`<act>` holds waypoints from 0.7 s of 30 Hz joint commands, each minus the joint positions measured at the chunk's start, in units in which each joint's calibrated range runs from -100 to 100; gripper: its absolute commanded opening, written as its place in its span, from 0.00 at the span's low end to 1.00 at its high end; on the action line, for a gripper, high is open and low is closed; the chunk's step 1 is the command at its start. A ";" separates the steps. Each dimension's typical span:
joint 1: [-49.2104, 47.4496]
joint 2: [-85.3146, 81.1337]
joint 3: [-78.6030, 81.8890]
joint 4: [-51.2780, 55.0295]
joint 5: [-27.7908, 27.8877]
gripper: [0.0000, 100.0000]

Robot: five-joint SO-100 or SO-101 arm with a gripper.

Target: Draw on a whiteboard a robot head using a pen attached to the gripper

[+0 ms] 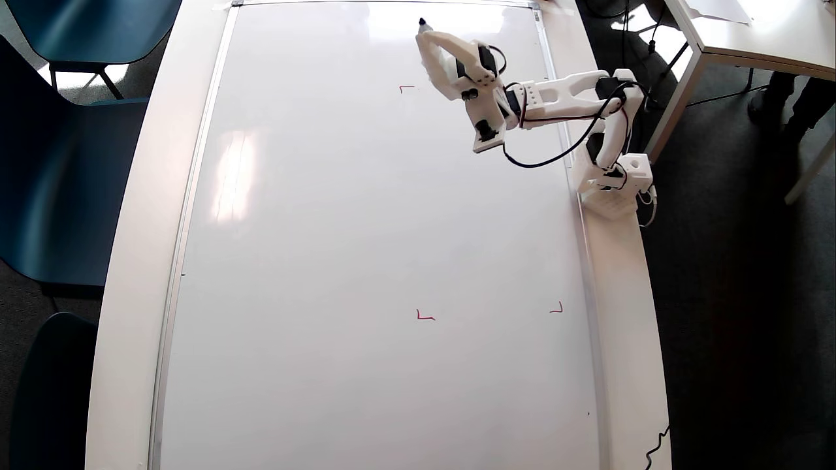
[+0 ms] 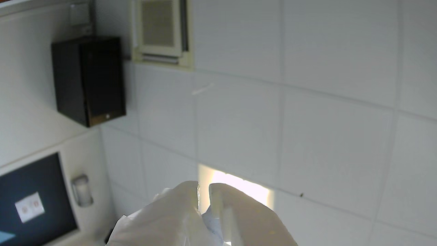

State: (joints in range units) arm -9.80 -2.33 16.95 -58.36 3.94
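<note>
The whiteboard [image 1: 366, 248] fills most of the overhead view, glossy white with a thin silver frame. Its surface carries no blue lines, so the robot head is out of view. The white arm reaches in from the right edge. Near the board's top edge my gripper [image 1: 428, 34] is shut on the pen [image 1: 422, 24], of which only the small dark tip shows past the claw. In the wrist view the gripper [image 2: 203, 191] points up at the ceiling, its two white fingers [image 2: 177, 208] nearly touching.
Small red corner marks [image 1: 406, 87] [image 1: 424, 316] [image 1: 556, 309] sit on the board. The arm's base [image 1: 614, 189] stands on the white table rim at right, with a black cable looping over the board. Blue chairs [image 1: 59, 163] stand left; another table [image 1: 751, 32] at top right.
</note>
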 commanded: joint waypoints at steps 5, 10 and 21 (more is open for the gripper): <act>-0.99 -6.85 -8.37 35.60 0.25 0.02; -1.95 -14.99 -7.37 54.19 0.25 0.02; -5.85 -29.24 -7.10 104.84 -0.18 0.02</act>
State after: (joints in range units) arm -14.48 -27.57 11.10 34.04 3.94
